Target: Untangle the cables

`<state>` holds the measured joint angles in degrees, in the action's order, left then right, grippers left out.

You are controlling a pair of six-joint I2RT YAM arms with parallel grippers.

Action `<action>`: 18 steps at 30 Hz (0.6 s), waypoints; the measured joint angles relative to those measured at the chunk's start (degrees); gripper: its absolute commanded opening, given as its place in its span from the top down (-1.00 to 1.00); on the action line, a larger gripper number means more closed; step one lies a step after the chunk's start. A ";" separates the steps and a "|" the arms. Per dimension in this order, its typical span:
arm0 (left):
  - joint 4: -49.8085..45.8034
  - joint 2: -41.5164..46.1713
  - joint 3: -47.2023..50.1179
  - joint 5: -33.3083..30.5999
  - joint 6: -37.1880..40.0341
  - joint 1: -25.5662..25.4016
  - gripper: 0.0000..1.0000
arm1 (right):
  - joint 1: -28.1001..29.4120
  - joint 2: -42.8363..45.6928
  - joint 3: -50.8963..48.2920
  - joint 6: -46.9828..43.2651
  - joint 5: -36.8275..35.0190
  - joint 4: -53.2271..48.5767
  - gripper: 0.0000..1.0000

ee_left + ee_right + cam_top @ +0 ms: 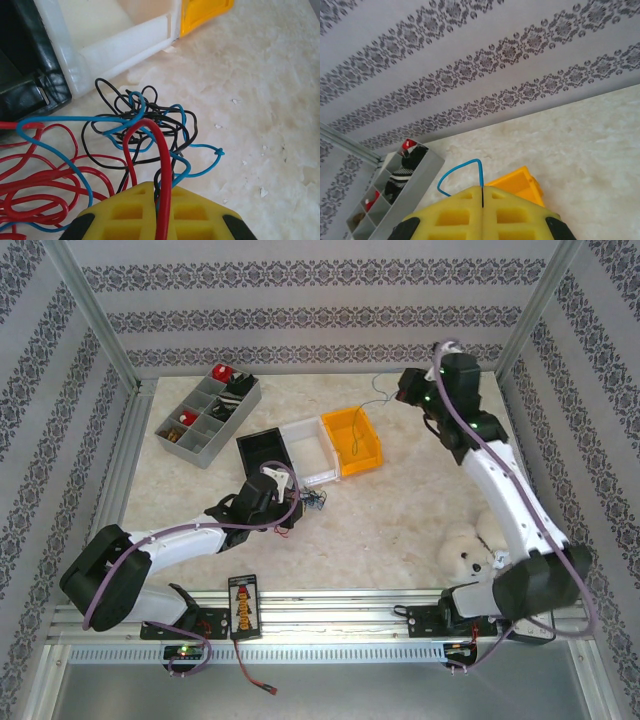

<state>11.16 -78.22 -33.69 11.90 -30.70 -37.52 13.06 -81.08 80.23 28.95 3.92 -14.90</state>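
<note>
The cables point(145, 125) are seen as a loose knot of red, blue and black strands lying on the table point(270, 100) just in front of the white bin point(115, 40). The red loops are spread toward the black bin point(20, 65), which is set against the white bin's left side. The left gripper point(159, 197) is positioned low at the near edge of this knot. Its yellow jaws are pressed together on a red cable point(165, 175), which arches up out of the tangle and runs down between them.

The right gripper point(483, 192) is held high, to the right of and beyond the white bin, past the yellow bin point(517, 182) that adjoins the white bin's right side. Its jaws are closed flat on a blue cable point(481, 172), and a small loop of it is seen above the fingertips. From above, a thin strand is seen hanging from this gripper toward the yellow bin. It appears to reach the bin, but it is too fine for contact to be confirmed. A grey compartment tray point(205, 415) is placed to the left of and beyond the white bin.
</note>
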 measured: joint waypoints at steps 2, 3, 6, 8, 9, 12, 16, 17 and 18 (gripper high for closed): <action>0.26 0.07 0.37 -0.61 -0.31 0.00 1.00 | 1.22 -3.80 0.92 -1.11 -1.97 0.50 1.00; 0.31 0.17 0.55 -0.81 -0.44 0.00 1.00 | 1.75 -5.29 1.07 -1.57 -2.75 0.59 1.00; 0.35 0.72 1.14 -1.62 -0.79 0.00 1.00 | 3.13 -9.25 1.11 -2.64 -5.16 0.57 1.00; 0.37 0.85 1.20 -1.92 -0.87 0.00 1.00 | 3.52 -11.17 0.85 -2.91 -6.03 0.57 1.00; 0.37 0.85 1.20 -1.99 -0.87 0.00 1.00 | 3.72 -11.78 0.63 -3.04 -6.12 0.59 1.00; 0.37 0.85 1.20 -2.12 -0.87 0.00 1.00 | 4.11 -13.73 -0.09 -3.30 -6.14 0.59 1.00; 0.39 0.68 1.20 -2.10 -0.90 0.00 1.00 | 4.85 -17.20 -0.15 -3.50 -5.81 0.50 1.00; 0.42 0.44 1.18 -2.10 -0.87 0.00 1.00 | 5.14 -18.21 -0.15 -3.48 -5.77 0.48 1.00; 0.39 0.11 1.16 -2.08 -0.87 0.00 1.00 | 5.46 -19.08 -0.15 -3.48 -5.51 0.39 1.00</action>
<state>11.55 -78.11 -32.53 9.82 -31.57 -37.52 18.52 -100.16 80.07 25.47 -1.58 -14.50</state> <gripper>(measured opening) 0.066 0.062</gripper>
